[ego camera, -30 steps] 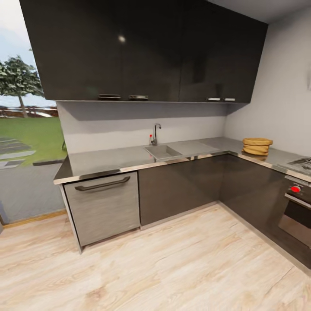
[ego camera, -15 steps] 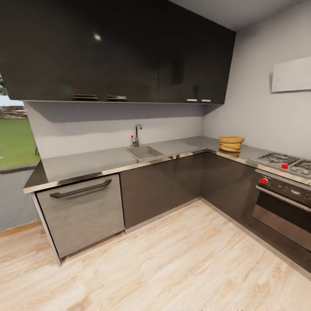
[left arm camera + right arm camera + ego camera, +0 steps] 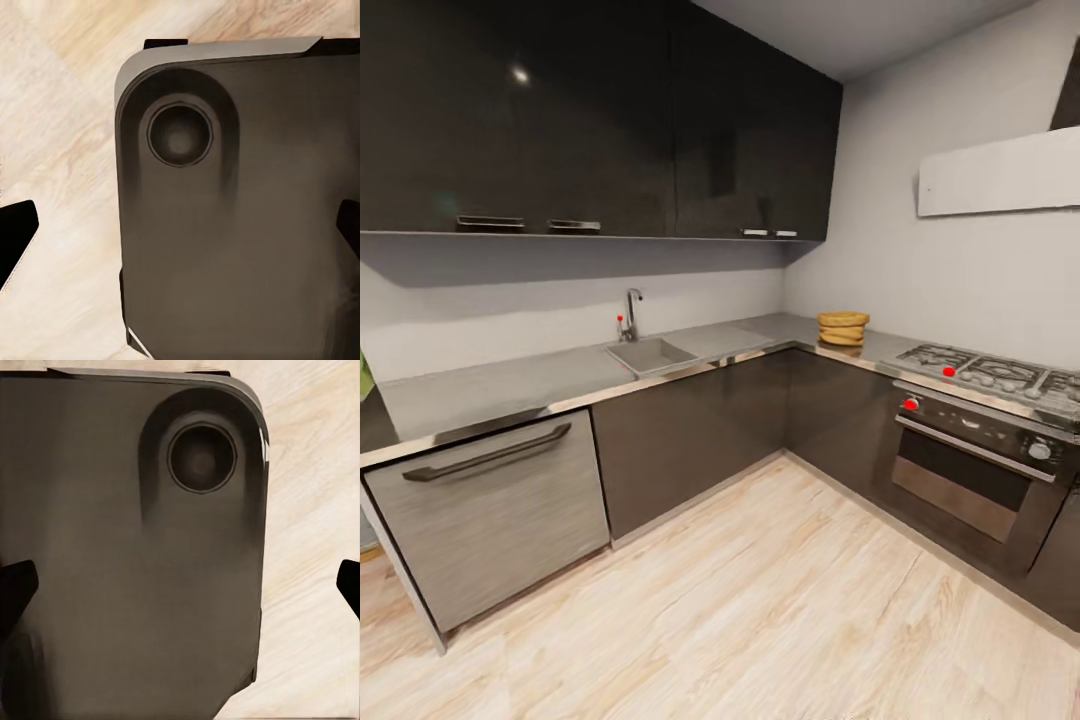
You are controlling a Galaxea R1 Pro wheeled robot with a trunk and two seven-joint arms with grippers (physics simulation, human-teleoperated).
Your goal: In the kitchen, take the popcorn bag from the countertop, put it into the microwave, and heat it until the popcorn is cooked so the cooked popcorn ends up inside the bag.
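Note:
The popcorn bag (image 3: 843, 328), squat and mustard-yellow with a rolled rim, rests on the grey metal countertop (image 3: 510, 385) near the corner, just left of the gas hob. The microwave is out of view. In the left wrist view my left gripper (image 3: 180, 229) is open, its dark fingertips (image 3: 15, 232) wide apart above the robot's dark base. In the right wrist view my right gripper (image 3: 180, 585) is likewise open, with nothing between its fingertips (image 3: 15, 592). Both hang low over the wooden floor, far from the bag.
An L-shaped run of dark cabinets holds a sink (image 3: 650, 355) with a faucet (image 3: 630, 312), a steel dishwasher front (image 3: 490, 510), a gas hob (image 3: 990, 372) and a built-in oven (image 3: 970, 480). Dark upper cabinets (image 3: 610, 120) and a pale hood (image 3: 1000, 175) hang above. Light wooden floor (image 3: 760, 600) lies between.
The camera has swung to the right: the window has slid out at the left, while the hob, oven and hood have come into view. The bag rests where it was.

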